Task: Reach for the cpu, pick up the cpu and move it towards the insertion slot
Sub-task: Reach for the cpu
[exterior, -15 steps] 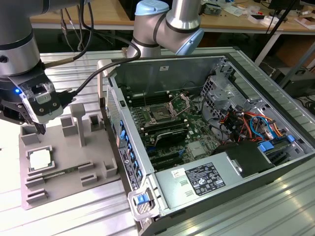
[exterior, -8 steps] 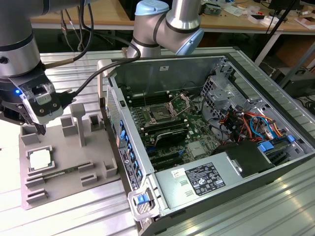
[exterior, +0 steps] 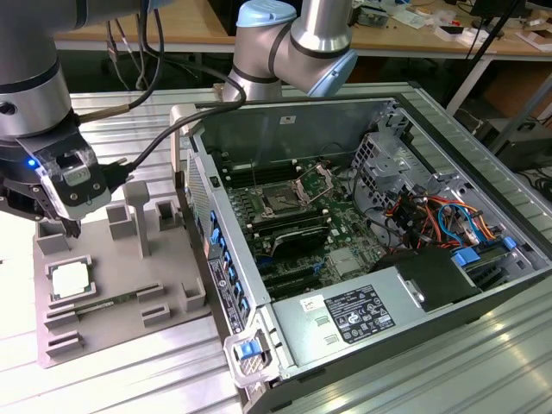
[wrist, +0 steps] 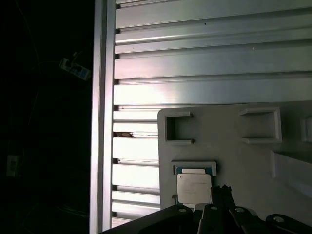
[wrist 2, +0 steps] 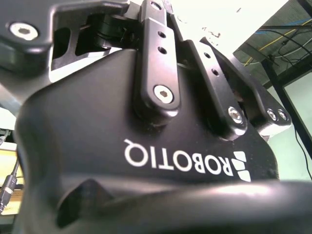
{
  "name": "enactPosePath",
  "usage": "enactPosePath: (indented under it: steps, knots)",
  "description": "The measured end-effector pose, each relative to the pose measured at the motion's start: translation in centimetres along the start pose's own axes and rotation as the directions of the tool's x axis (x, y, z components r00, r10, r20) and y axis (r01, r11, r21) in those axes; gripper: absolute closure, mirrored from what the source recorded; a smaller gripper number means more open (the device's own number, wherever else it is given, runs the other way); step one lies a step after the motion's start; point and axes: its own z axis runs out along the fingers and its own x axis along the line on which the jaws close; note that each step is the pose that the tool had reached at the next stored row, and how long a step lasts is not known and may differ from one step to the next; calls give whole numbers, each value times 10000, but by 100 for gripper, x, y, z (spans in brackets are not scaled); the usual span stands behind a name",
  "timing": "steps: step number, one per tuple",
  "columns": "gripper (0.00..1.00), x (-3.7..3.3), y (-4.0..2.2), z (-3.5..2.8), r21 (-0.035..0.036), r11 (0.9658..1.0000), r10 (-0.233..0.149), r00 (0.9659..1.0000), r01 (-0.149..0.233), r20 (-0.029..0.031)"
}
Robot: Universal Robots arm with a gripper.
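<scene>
One small, flat, square chip with a pale silvery top, the cpu [exterior: 71, 280], lies level in a square pocket of the grey moulded plastic tray [exterior: 108, 259]. My black claw [exterior: 71, 226] hangs over that end of the tray, just above the chip and apart from it. It carries nothing, and it is closed.

I judge the reach to be the step in hand, with the pick-up not yet done. Taking the chip calls for squaring the claw over the pocket and descending gently, since the pocket's low walls leave little room at the chip's sides.

Also on the tray are a long thin green memory stick [exterior: 112, 302] and pale upright posts [exterior: 138, 216]. Just beside the tray stands the open grey metal computer case [exterior: 285, 121]. The insertion slot [exterior: 283, 200], a dark square socket with a shiny hinged frame, sits inside it, well apart from the tray. The posts and the case wall stand between tray and slot. The tray rests on a ribbed aluminium surface [exterior: 129, 384].
</scene>
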Motion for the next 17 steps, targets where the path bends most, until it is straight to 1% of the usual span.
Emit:
enactPosePath:
  steps: [17]
  knots:
    - [89,2,-2,48,0,10000,0,10000,0,1]
